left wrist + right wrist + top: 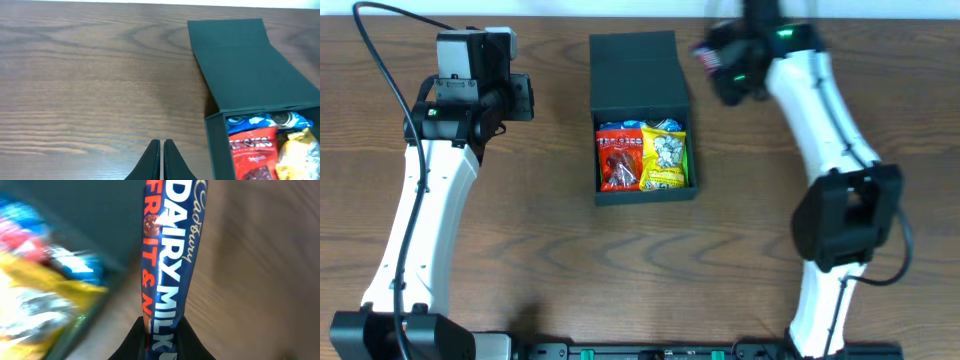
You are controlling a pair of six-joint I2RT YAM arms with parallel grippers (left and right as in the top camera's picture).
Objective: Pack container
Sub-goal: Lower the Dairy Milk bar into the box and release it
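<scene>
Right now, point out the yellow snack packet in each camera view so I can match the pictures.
Overhead: yellow packet mid-frame, inside the box, picture-right of the red packet.
Left wrist: yellow packet at the bottom right corner, cut off.
Right wrist: yellow packet, blurred, lower left, left of the chocolate bar.
Shared landmark: the dark box.

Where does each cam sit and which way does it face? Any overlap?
Overhead: fixed above the table, looking straight down; shows the left arm, the right arm and the open container.
Left wrist: high over the table, facing down at it, container at right; the shut left gripper at the bottom edge.
Right wrist: looks along the right gripper, shut on a chocolate bar; blurred container beside.
Shared: overhead and left wrist both show the red packet inside the container.
</scene>
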